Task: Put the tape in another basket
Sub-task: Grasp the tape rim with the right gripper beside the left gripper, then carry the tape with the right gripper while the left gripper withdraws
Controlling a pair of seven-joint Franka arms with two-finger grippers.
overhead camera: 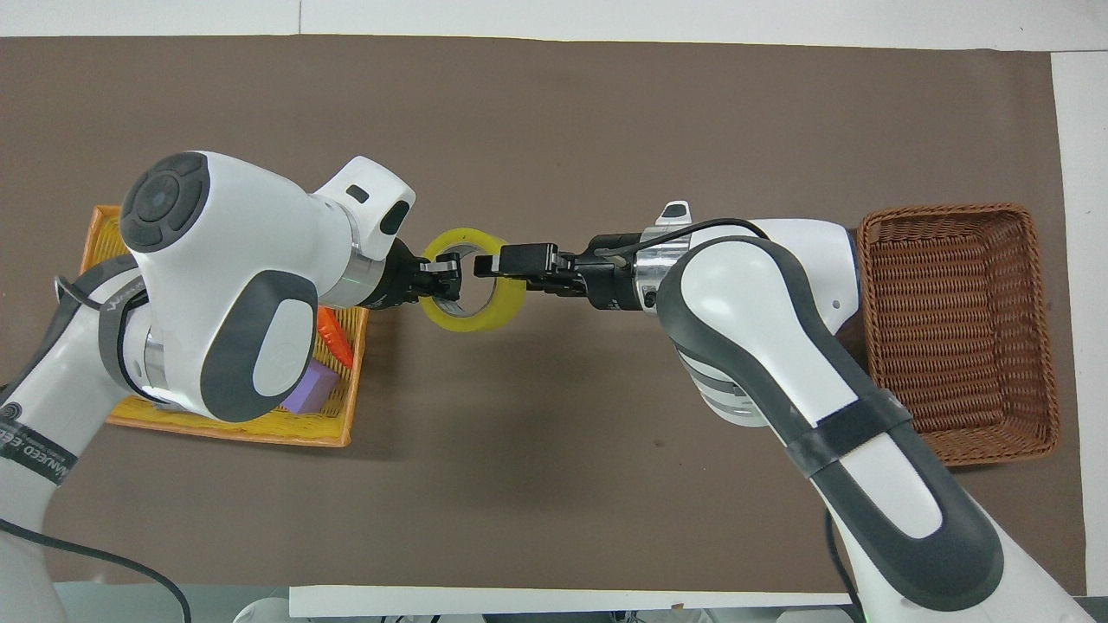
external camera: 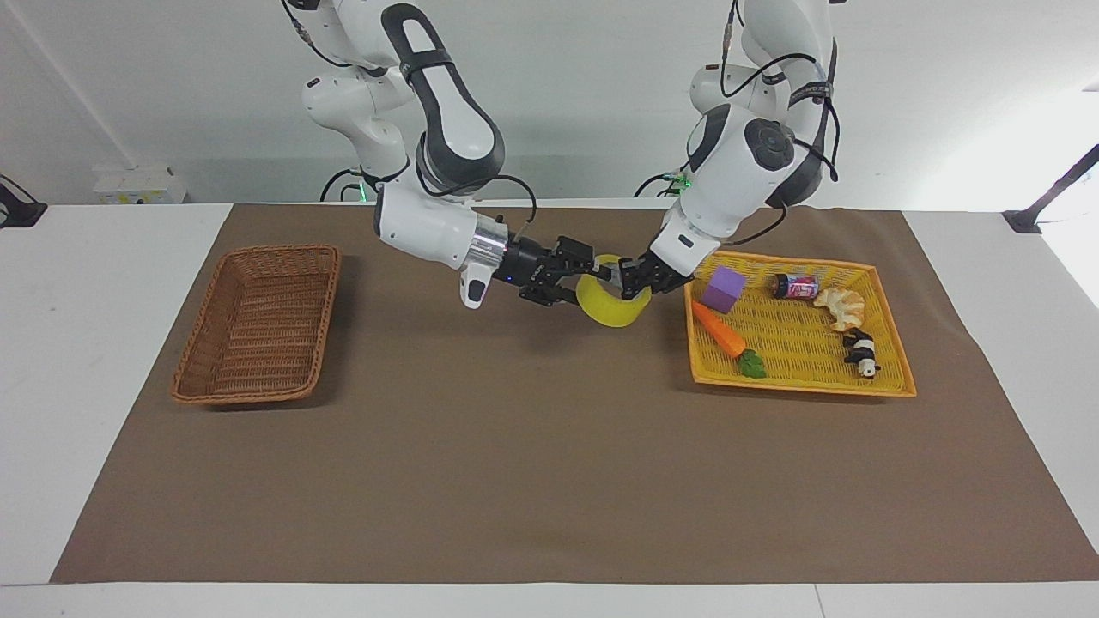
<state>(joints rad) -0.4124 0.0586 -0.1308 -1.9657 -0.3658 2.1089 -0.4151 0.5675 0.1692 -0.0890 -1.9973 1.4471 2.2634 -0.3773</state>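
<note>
**Both claws meet at the tape**

Left gripper point(external camera: 625, 281) is clenched on the rim of the translucent yellow packing tape roll point(external camera: 612, 303), held in the air over the brown mat point(external camera: 549, 481), beside the yellow flat woven basket point(external camera: 889, 378). The right gripper point(external camera: 582, 273) reaches the roll's other rim; it has not clamped yet. The dark brown wicker basket point(external camera: 258, 393) sits at the right arm's end.

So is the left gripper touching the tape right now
Touching. In the overhead view the left gripper grips the tape's rim, one finger inside the ring, holding it above the mat. The facing view shows no gap either.
</note>
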